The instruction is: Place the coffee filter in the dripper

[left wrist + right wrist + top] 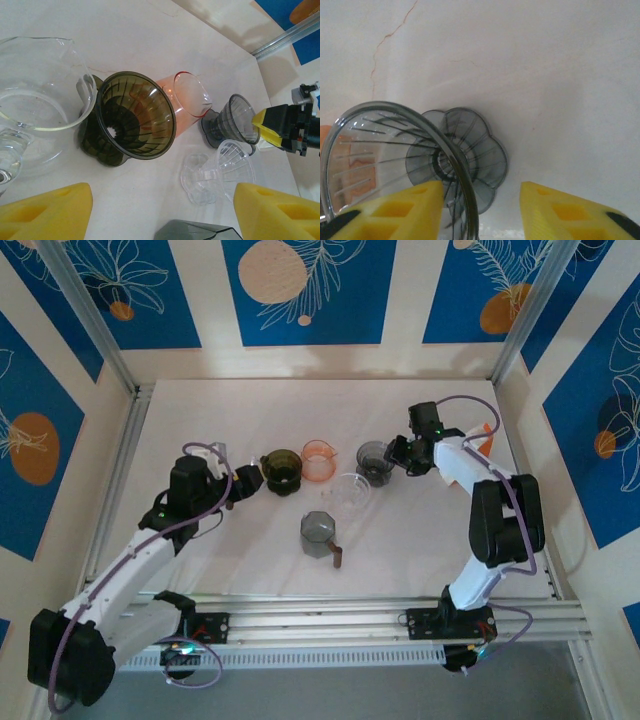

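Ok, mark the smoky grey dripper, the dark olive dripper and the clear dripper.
smoky grey dripper (229, 119): left wrist view, on its cone wall.
dark olive dripper (137, 112): left wrist view, on its ribbed inner wall.
clear dripper (230, 167): left wrist view, on its cone wall.

Bright, even light casts soft shadows on the white table (430, 540) and glints on the dark dripper (135, 117).

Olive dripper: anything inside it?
No filter inside the olive dripper: only bare ribs and the drain hole show. The inner wall nearest the left wrist camera is hidden by its own rim.
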Available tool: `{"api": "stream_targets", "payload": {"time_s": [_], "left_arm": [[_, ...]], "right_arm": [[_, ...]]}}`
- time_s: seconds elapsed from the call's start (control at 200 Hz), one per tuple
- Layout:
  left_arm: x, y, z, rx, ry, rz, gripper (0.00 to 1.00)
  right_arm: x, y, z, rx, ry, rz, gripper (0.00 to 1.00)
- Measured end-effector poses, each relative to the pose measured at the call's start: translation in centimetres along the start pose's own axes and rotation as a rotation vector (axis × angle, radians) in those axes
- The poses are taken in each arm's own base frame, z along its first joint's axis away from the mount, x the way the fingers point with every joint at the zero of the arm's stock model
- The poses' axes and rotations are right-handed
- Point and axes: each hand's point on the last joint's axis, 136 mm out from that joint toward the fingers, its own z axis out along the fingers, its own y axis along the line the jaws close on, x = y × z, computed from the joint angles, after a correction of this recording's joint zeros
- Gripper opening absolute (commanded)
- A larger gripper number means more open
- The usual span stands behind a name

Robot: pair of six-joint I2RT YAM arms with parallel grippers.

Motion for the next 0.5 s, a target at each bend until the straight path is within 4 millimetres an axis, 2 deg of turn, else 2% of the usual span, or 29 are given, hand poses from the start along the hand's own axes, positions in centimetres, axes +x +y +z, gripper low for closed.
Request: {"api": "stream_targets", "payload": {"time_s": [0.315,0.5], "left_arm": [[0.71,0.59,0.14,-0.013,0.018,-0.005,0.77],[0.81,0.46,0.15,-0.006,0.024,-0.003,0.79]], "right_arm": [[-0.11,0.45,0.73,-0.022,0.014,0.01,0.0],[-0.69,0.08,0.33,-0.026,-0.002,0.034,0.0]]}}
